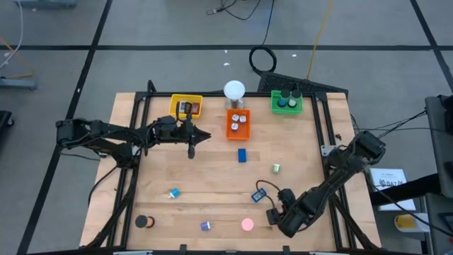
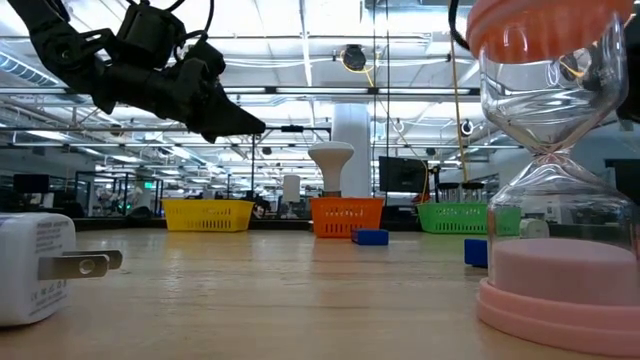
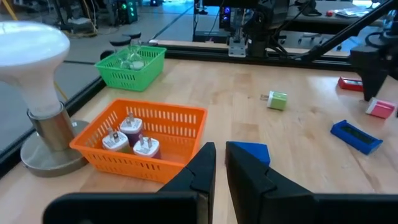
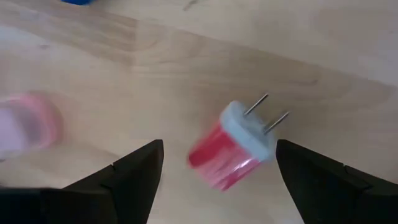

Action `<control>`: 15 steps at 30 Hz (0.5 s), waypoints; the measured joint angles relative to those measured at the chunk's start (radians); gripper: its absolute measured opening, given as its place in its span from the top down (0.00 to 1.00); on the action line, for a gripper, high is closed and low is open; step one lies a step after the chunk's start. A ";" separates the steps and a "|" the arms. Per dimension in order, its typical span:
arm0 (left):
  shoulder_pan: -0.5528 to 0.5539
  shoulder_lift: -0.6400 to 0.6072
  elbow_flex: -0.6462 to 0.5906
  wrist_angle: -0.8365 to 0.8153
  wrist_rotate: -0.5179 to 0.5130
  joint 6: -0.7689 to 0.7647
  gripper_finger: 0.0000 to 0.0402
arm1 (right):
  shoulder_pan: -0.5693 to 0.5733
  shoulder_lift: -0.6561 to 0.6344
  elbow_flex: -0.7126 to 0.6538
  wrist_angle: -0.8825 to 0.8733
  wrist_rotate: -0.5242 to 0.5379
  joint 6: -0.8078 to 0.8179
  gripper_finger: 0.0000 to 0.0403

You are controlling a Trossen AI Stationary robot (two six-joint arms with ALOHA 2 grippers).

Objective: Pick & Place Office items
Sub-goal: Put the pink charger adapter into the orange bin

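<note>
A red plug-in charger point(image 4: 233, 152) with a white face and two metal prongs lies on its side on the wooden table point(image 1: 212, 177) near the front right. My right gripper point(image 4: 219, 149) hangs over it, pointing steeply down and open, one finger on each side and clear of it. A pink hourglass point(image 1: 247, 225) stands just to its left. My left gripper point(image 1: 192, 139) is shut and hovers above the table's far left part, holding nothing. A blue block point(image 3: 252, 152) lies just beyond its fingertips point(image 3: 221, 163).
At the far edge stand a yellow tray point(image 1: 186, 105), an orange tray point(image 1: 238, 124) holding chargers, a green tray point(image 1: 286, 103) and a white globe lamp point(image 1: 234, 91). Loose on the table lie a green charger point(image 1: 276, 168), a flat blue piece point(image 1: 260, 193), a teal piece point(image 1: 174, 193), a black roll point(image 1: 144, 222) and a purple piece point(image 1: 206, 226).
</note>
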 joint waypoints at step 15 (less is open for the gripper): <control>-0.064 0.000 0.000 -0.048 -0.031 -0.014 0.90 | 0.005 0.056 0.079 -0.049 -0.086 -0.035 0.62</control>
